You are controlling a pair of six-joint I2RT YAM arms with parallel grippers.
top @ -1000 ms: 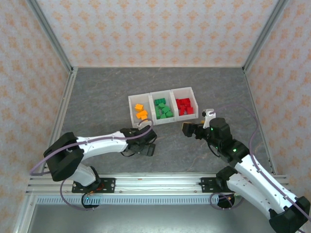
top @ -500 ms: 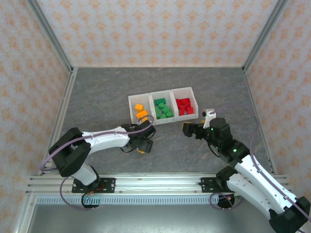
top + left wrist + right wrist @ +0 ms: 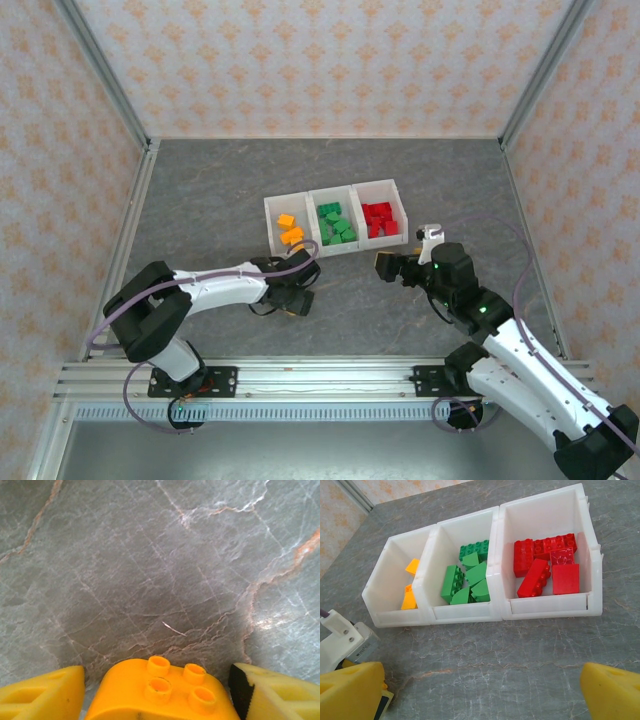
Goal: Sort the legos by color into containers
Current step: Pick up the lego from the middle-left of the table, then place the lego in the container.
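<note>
- Counting three white containers (image 3: 470,614) joined in one row: three orange legos (image 3: 411,566) are showing in the left one, about six green legos (image 3: 452,582) in the middle, five red legos (image 3: 566,578) in the right.
- One orange-yellow brick (image 3: 165,702), rounded and carrying four studs, is lying on the grey surface (image 3: 150,555) in front of the containers.
- Left end effector (image 3: 157,687) is straddling that brick, fingers spread, a sliver of gap showing.
- Right end effector (image 3: 485,695) is hovering before the containers, fingers spread wide, gripping nothing.

Camera layout: one overhead, two wrist-mounted.
Top external is looking steeply down from behind the robot across the whole table (image 3: 220,190). Right wrist is facing the containers (image 3: 465,614) from nearby, overlapping the overhead view. Left wrist is looking down at the tabletop from very close.
</note>
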